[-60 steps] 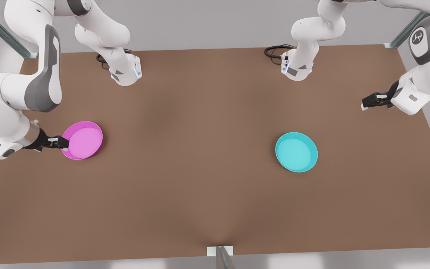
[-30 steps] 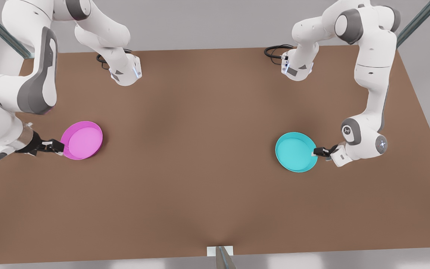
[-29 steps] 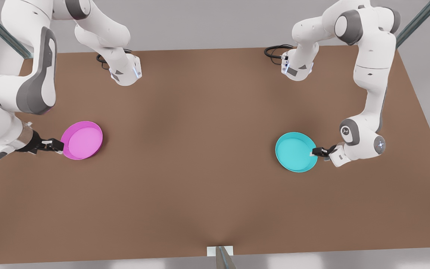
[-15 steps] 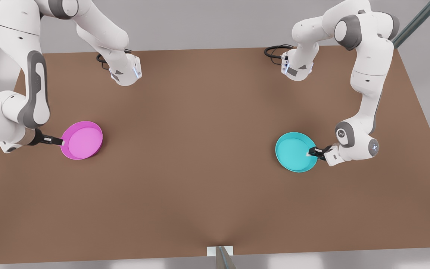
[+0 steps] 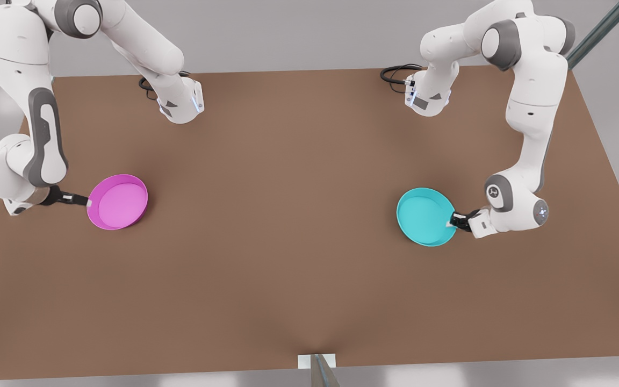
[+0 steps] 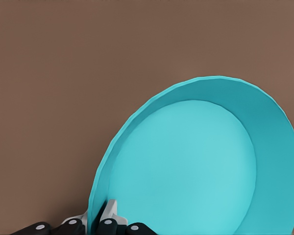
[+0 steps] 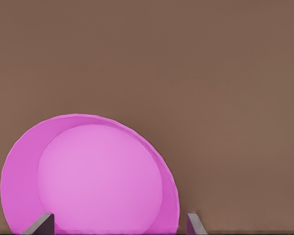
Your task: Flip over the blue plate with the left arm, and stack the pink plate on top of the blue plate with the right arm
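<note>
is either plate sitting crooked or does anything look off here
Nothing damaged. The blue plate is slightly tipped, its rim pinched by the left gripper. The pink plate lies flat, the open right gripper at its rim.

Cyan-turquoise blue plate [image 5: 425,216], magenta pink plate [image 5: 118,201], plain brown table [image 5: 299,226], white-and-grey arms

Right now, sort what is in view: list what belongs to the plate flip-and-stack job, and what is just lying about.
Belongs to the job:
- blue plate, rim pinched by the left gripper
- pink plate, flat on the table, right gripper at its rim, jaws spread

Just lying about:
- brown table
- black cables by the arm bases
- metal frame post at the near edge
</note>
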Available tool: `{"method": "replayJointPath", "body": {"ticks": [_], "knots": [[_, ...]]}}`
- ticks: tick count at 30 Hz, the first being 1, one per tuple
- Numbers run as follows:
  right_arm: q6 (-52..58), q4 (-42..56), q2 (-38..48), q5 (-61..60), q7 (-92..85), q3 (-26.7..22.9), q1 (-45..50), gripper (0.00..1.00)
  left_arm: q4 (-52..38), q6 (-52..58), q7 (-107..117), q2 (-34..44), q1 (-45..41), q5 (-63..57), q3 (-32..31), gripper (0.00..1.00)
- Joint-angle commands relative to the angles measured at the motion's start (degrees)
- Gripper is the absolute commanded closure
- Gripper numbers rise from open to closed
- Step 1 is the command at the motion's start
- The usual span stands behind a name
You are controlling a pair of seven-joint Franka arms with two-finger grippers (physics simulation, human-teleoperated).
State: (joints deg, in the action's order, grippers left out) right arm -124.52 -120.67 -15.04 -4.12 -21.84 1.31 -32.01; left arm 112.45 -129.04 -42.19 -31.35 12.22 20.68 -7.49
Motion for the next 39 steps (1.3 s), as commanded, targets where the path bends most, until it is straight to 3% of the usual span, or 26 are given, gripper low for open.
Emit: {"method": "replayJointPath", "body": {"ticks": [1, 4, 8, 12, 14, 19, 23, 29, 36, 39], "knots": [[-2.0, -0.7, 0.4, -2.3, -14.5, 0.0, -0.9, 0.00, -0.1, 1.1, -2.2, 1.1, 0.0, 0.1, 0.0, 0.79], [-2.0, -0.7, 0.4, -2.4, -14.7, -0.2, -1.1, 0.00, -1.5, 2.0, 2.4, 2.6, -0.1, -0.6, -0.1, 0.79], [-2.1, -0.7, -0.1, -2.4, -14.7, -0.3, -1.9, 0.00, -11.3, 10.3, 19.8, 1.8, -4.7, -8.9, 0.0, 0.79], [-6.2, -4.0, -0.2, -2.4, -14.7, -0.3, -2.5, 0.00, -28.6, 32.3, 31.2, 1.4, -12.2, -31.7, -0.1, 0.79], [-9.5, -4.8, -1.5, -2.4, -14.6, -0.2, -2.4, 0.00, -35.4, 43.1, 35.4, 0.1, -21.2, -49.6, 0.0, 0.79], [-13.0, -5.0, -2.6, -2.4, -16.5, -0.3, -3.4, 0.00, -37.6, 65.1, 38.6, -2.3, -40.9, -88.0, 0.1, 0.79], [-14.8, -5.4, -4.4, -2.4, -16.9, -0.3, -4.6, 0.00, -39.9, 77.4, 38.3, -9.1, -51.9, -106.2, 0.0, 0.79], [-17.0, -6.7, -6.1, -4.8, -16.7, 0.1, -5.8, 0.00, -41.6, 84.6, 38.4, -20.2, -64.1, -120.1, 0.2, 0.79], [-16.9, -7.8, -6.0, -9.0, -16.8, 0.2, -6.0, 0.00, -60.1, 86.1, 38.6, -37.4, -70.8, -120.6, 0.4, 0.79], [-16.9, -7.8, -6.1, -9.4, -16.8, 0.2, -5.9, 0.00, -62.4, 86.3, 43.3, -40.5, -71.5, -120.4, -0.1, 0.79]]}}
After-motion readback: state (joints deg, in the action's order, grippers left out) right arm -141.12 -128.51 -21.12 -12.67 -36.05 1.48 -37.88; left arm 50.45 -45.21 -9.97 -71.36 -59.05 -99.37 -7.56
